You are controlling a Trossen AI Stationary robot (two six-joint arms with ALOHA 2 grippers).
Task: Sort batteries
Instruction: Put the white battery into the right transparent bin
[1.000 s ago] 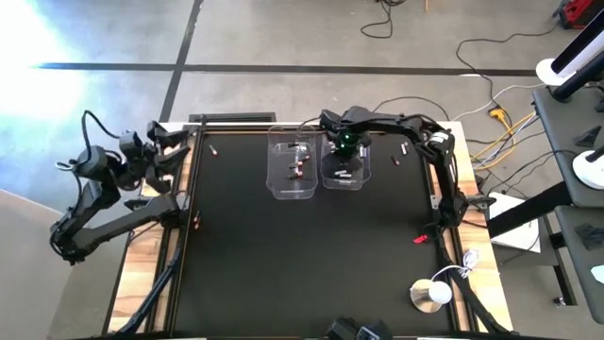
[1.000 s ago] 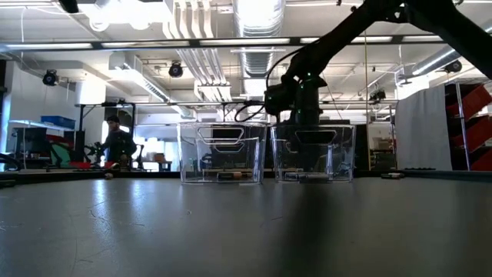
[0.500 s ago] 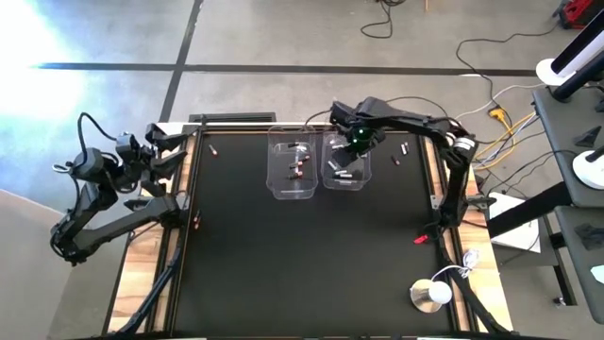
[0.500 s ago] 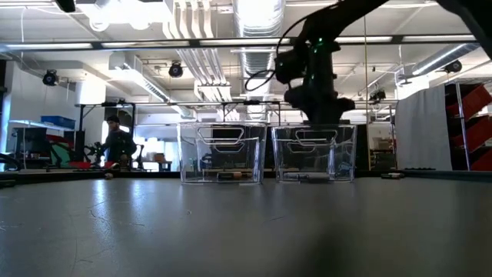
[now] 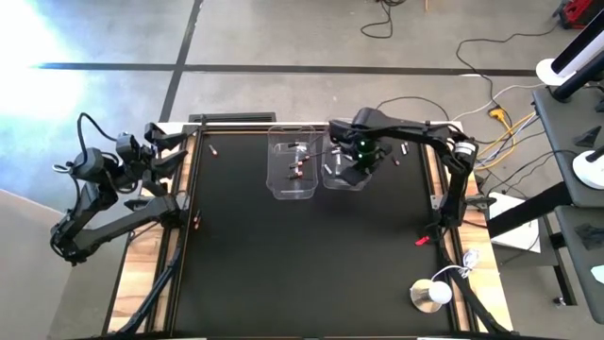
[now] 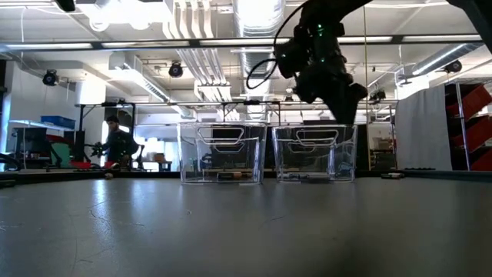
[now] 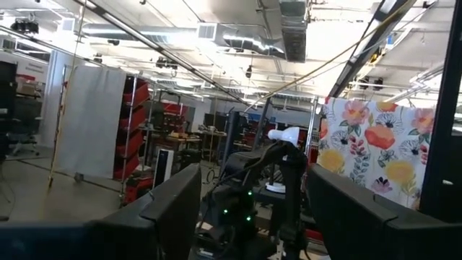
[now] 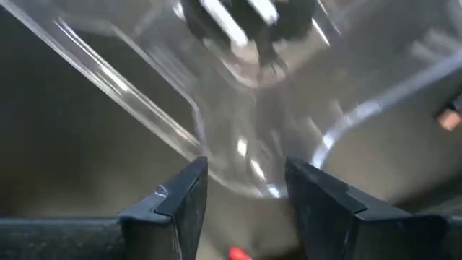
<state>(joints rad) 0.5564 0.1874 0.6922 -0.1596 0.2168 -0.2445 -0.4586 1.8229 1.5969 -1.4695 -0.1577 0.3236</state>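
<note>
Clear right bin [image 5: 345,165] sits under my right hand [image 5: 363,162], risen since a second ago, fingers parted, empty; battery apparently dropped.

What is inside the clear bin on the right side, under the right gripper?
The right bin holds a few silvery batteries near its left wall. The right gripper, open and empty, covers the rest of the bin's inside.

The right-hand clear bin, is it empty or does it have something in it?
Not empty. The high view shows a few small batteries lying inside the right bin, beside the right end effector above it.
</note>
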